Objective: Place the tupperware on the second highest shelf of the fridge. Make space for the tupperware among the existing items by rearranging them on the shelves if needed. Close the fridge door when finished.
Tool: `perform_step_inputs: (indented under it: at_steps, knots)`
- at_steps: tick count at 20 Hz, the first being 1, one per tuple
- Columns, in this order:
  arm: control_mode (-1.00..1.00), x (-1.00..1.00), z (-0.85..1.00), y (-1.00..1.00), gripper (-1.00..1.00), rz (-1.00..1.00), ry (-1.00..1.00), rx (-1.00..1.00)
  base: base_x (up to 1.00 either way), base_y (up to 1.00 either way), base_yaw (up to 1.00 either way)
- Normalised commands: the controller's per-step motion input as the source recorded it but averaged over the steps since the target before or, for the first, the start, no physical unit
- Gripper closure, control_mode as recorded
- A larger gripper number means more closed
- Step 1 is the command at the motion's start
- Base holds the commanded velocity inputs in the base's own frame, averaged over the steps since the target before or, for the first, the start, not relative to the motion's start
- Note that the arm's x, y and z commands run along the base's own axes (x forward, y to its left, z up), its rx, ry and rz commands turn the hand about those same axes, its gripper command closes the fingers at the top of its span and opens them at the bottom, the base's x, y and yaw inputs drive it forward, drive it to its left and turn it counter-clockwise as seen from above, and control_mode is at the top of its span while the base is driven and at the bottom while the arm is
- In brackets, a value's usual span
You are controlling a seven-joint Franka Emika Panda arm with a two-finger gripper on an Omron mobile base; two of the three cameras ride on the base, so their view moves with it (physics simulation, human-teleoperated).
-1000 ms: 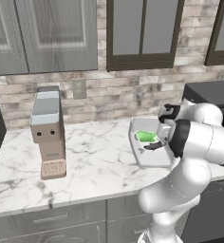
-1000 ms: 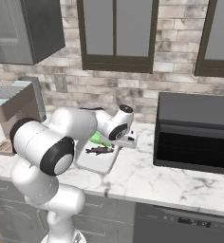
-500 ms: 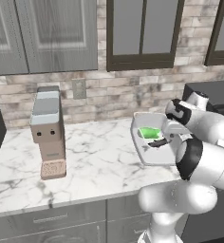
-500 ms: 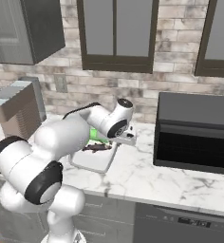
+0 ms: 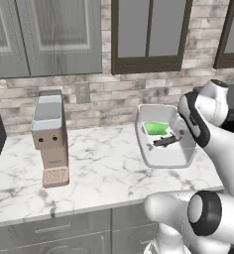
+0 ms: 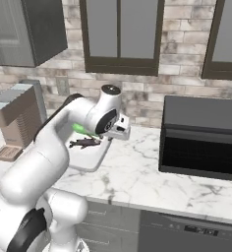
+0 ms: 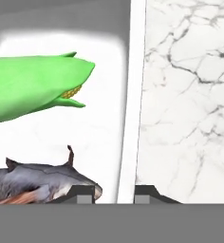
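Gripper (image 7: 115, 193) pinched nearly shut on the rim of the tupperware (image 5: 164, 158), one fingertip each side of the wall. Tray hangs tilted, apparently clear of the marble counter (image 5: 99, 168), left of the microwave (image 6: 201, 140); fridge lies elsewhere.

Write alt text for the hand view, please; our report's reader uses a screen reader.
The gripper is shut on the right wall of a white tupperware, one fingertip inside. The tub holds a green-husked corn cob and a grey fish; white marble counter lies beyond.
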Motion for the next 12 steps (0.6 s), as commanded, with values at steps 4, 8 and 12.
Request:
perform_step_inputs:
  at_steps: [4,8,12]
  knots:
    - [-1.0,-0.46,1.0,0.34,1.0,-0.18,-0.09,0.0,0.0,0.0,0.0]
    - [-1.0,-0.82,0.87,0.33,1.0,-0.15,-0.25,0.11,0.0,0.0,0.0]
    - [-1.0,-1.0,0.37,0.11,1.0,-0.03,-0.36,0.23,0.0,0.0,0.0]
